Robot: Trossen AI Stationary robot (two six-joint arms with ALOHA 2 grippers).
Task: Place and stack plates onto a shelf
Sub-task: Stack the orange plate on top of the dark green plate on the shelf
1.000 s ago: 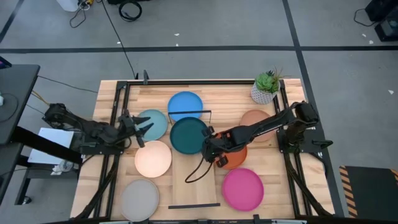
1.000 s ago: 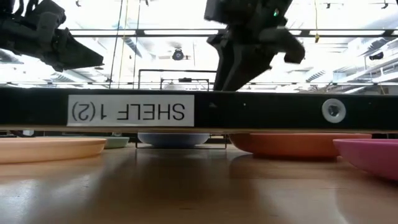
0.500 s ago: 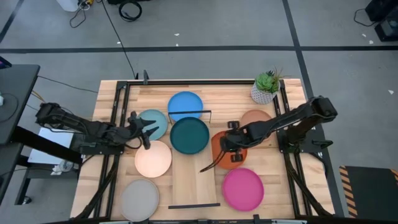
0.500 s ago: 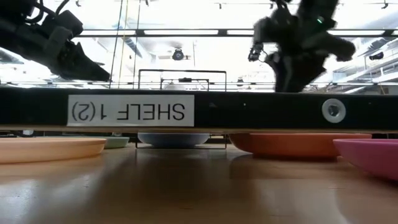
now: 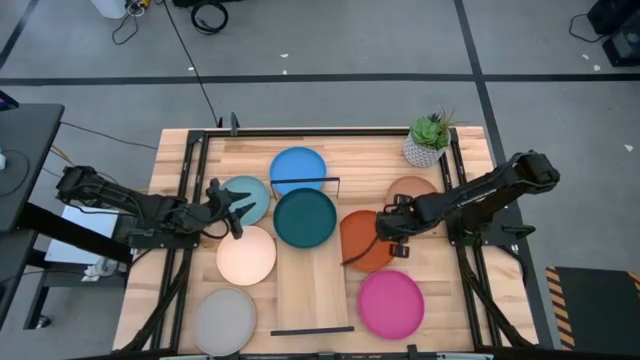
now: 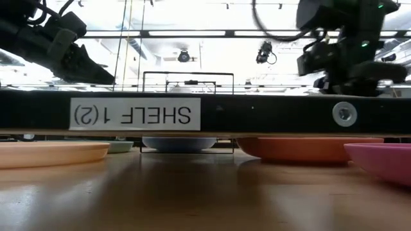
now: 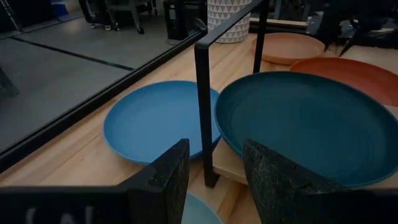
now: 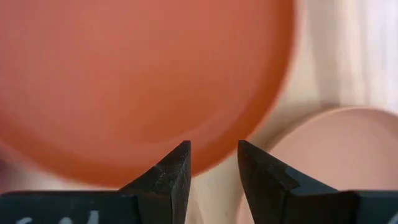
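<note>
**A:** Where does the right end effector [image 5: 389, 226] sit?

**B:** In the high view it hangs over the right edge of the orange plate [image 5: 362, 240], just beside the tan plate [image 5: 410, 189]. Its wrist view shows the two dark fingers [image 8: 176, 173] slightly apart with nothing between them, the orange plate and the tan plate's rim below.

**A:** And the left end effector [image 5: 228, 205]?

**B:** It hovers above the light teal plate [image 5: 247, 199], pointing toward the middle of the table [image 5: 370, 150]. Its fingers [image 7: 272, 180] stand parted and empty; past them the wrist view shows the blue plate [image 7: 158, 118] and the dark teal plate [image 7: 305, 124] either side of a black wire frame [image 7: 205, 106].

**A:** Where is the shelf [image 5: 314, 290]?

**B:** It runs down the middle of the table. The dark teal plate rests at its far end, next to that wire frame, and the blue plate lies just behind it on the table.

**A:** The remaining plates?

**B:** All flat on the table: cream plate [image 5: 246, 255] and grey plate [image 5: 225, 318] left of the shelf, magenta plate [image 5: 391, 304] to its right, near the orange one. A potted plant [image 5: 428, 139] stands in the far right corner.
</note>
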